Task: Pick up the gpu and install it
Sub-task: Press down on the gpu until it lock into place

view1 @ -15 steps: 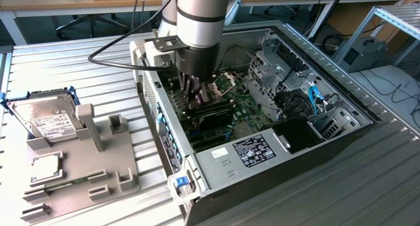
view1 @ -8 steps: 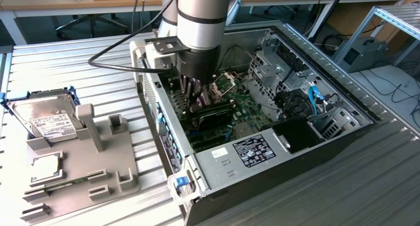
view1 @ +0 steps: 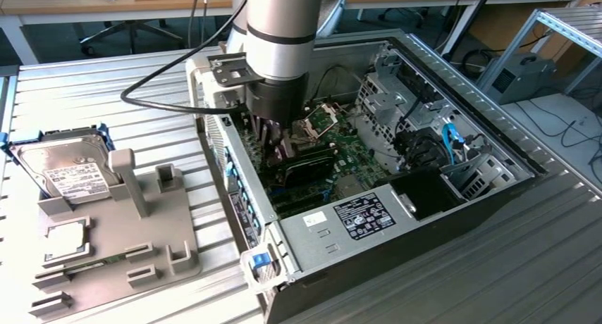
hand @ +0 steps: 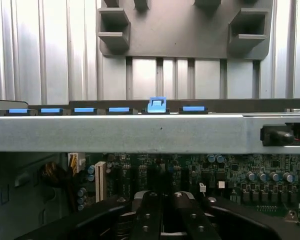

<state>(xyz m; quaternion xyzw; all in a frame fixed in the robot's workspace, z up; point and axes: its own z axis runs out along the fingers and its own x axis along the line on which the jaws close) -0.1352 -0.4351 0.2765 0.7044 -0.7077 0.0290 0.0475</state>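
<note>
The gpu is a slim black card standing on edge low inside the open computer case, just above the green motherboard. My gripper reaches down into the case at the card's end nearest the case's wall on the exterior view's left, and it is shut on the card. In the wrist view the black fingers of the gripper stand close together over the motherboard, facing the case's grey side wall.
A grey parts holder lies on the exterior view's left of the case, with a silver hard drive and a square CPU chip. The power supply, drive cages and cables crowd the case. A blue latch sits on the wall.
</note>
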